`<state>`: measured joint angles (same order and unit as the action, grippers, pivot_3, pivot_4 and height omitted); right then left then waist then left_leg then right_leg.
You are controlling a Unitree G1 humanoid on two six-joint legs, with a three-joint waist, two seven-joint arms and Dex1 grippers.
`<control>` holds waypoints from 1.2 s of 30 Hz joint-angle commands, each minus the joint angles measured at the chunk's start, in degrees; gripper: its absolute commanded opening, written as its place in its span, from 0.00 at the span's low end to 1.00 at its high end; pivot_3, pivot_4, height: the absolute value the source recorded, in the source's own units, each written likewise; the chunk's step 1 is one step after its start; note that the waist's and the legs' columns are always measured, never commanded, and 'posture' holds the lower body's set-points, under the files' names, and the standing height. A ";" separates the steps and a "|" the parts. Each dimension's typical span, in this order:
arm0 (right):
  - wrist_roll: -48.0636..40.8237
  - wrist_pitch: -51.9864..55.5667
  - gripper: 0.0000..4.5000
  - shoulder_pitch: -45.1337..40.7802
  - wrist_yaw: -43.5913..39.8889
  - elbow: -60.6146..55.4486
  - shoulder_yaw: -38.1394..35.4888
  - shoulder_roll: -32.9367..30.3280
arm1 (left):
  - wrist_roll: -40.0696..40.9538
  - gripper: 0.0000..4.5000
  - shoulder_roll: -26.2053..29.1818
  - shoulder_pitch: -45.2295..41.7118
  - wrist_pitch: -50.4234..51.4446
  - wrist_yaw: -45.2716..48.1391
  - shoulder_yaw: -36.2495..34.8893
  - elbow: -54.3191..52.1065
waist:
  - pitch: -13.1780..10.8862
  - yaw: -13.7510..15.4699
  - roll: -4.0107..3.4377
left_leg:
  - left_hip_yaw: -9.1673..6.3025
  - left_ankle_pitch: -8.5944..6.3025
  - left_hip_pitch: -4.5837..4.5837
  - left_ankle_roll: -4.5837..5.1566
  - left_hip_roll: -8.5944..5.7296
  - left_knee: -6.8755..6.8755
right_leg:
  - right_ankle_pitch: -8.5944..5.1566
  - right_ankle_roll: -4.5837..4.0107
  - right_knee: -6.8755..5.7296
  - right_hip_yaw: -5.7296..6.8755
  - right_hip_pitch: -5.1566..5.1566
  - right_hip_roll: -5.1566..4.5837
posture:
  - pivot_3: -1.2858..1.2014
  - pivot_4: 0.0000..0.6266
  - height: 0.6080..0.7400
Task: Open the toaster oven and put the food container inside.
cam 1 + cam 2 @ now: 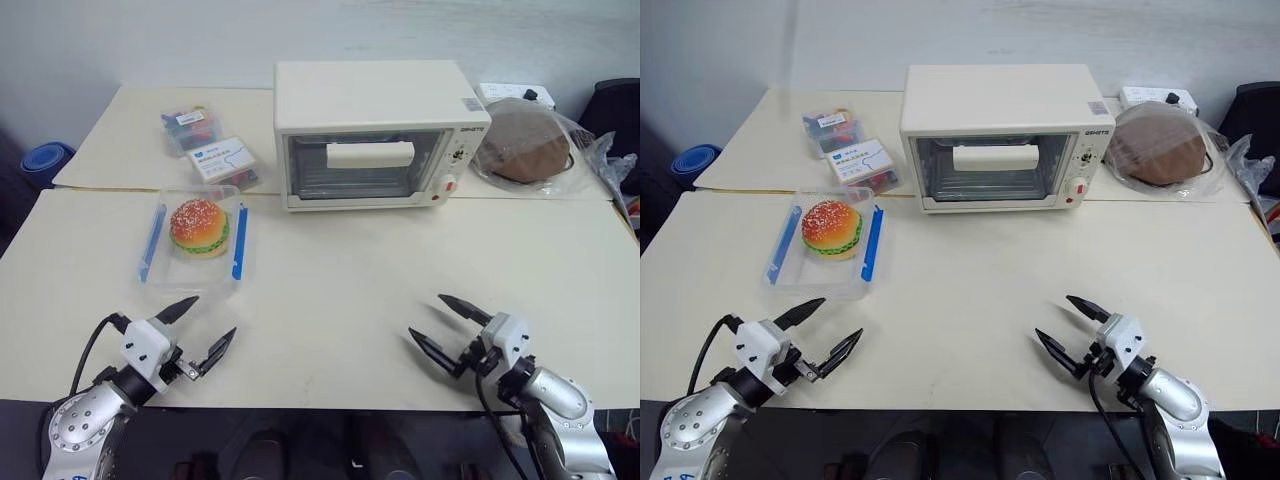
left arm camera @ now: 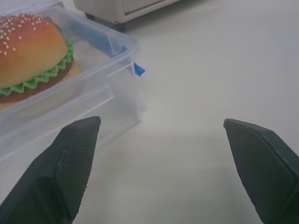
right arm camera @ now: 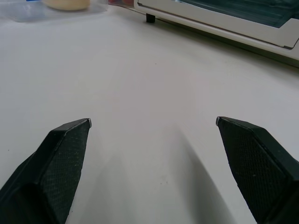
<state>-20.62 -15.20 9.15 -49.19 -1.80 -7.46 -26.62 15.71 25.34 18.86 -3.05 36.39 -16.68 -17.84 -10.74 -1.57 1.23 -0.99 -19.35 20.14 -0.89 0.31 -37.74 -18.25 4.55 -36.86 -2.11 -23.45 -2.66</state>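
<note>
Left gripper (image 1: 197, 335) spread wide, nothing held, food container (image 1: 193, 247) just ahead, right gripper (image 1: 446, 322) likewise wide and empty, closed toaster oven (image 1: 376, 133) well beyond

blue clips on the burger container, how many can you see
2. One blue clip lies along the food container on its left side, the other along its right side, flanking the toy hamburger.

The toaster oven (image 1: 370, 135) stands at the counter's (image 1: 340, 290) rear middle; the food container (image 1: 195, 250) lies left of it, nearer the front edge.
</note>
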 commanded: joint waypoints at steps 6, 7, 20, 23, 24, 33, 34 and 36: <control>-5.09 3.48 1.00 -3.38 0.05 -3.08 -2.36 -1.23 | 19.75 1.00 5.96 3.64 12.29 8.08 -5.40 -8.85 | -0.01 -0.42 0.01 | 0.00 0.00 0.00 0.00 0.04 0.00 | 0.00 0.00 -0.03 -0.01 -0.01 0.00 | 0.52 0.24 1.00; -6.55 5.55 1.00 -5.29 -0.02 -3.66 -2.74 -1.91 | 23.85 1.00 7.21 3.79 14.30 8.85 -7.49 -9.91 | -0.02 -0.44 -0.04 | 0.01 0.00 0.02 -0.02 0.09 0.00 | 0.00 -0.02 -0.06 -0.02 -0.04 0.01 | 0.52 0.24 1.00; -7.12 19.47 1.00 -43.22 -0.67 15.30 0.78 -1.31 | 33.45 1.00 12.88 -13.26 23.00 4.77 -11.75 -9.90 | -0.10 -0.06 -0.21 | -0.05 0.02 0.30 -0.08 0.03 -0.13 | 0.01 -0.06 0.01 0.11 -0.23 0.04 | 0.52 0.24 1.00; -5.86 17.79 1.00 -46.67 -0.72 18.99 0.72 0.19 | 32.32 1.00 11.75 -13.39 22.88 3.86 -10.92 -10.60 | -0.10 -0.23 -0.21 | -0.01 0.02 0.40 -0.08 0.03 -0.13 | 0.03 -0.01 0.00 0.09 -0.28 0.04 | 0.52 0.24 1.00; -5.21 16.15 1.00 -47.32 -0.94 19.69 0.78 0.74 | 31.81 1.00 11.37 -13.19 22.68 3.73 -10.52 -10.82 | -0.10 -0.28 -0.21 | 0.02 0.01 0.40 -0.10 0.05 -0.13 | 0.03 -0.01 0.00 0.10 -0.29 0.04 | 0.52 0.24 1.00; -6.38 10.55 1.00 -48.20 -5.04 18.06 0.38 4.98 | 29.15 1.00 9.21 -13.41 21.98 2.38 -7.89 -11.37 | -0.11 -0.27 -0.22 | 0.01 0.01 0.36 -0.10 0.09 -0.26 | 0.02 0.00 -0.06 0.10 -0.31 0.08 | 0.52 0.24 1.00; -6.53 9.89 1.00 -47.06 -6.83 16.86 0.71 4.74 | 29.35 1.00 9.26 -13.54 22.35 2.38 -7.66 -11.37 | -0.11 -0.31 -0.22 | 0.03 0.01 0.33 -0.10 0.08 -0.26 | 0.02 0.00 -0.10 0.08 -0.31 0.09 | 0.52 0.24 1.00; -6.19 9.26 1.00 -45.44 -8.85 15.47 1.17 4.25 | 29.46 1.00 9.34 -13.93 22.66 2.22 -7.38 -11.23 | -0.11 -0.37 -0.22 | 0.01 0.01 0.31 -0.11 0.14 -0.25 | 0.02 -0.01 -0.12 0.09 -0.31 0.14 | 0.52 0.24 1.00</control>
<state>-25.53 -3.78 -35.98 -55.43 17.79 -6.70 -21.95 45.18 34.56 5.41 19.96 38.86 -23.63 -27.10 -10.85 -1.95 1.01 -0.97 -19.33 20.46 -0.99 0.47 -37.96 -18.23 4.54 -36.98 -2.02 -23.77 -2.49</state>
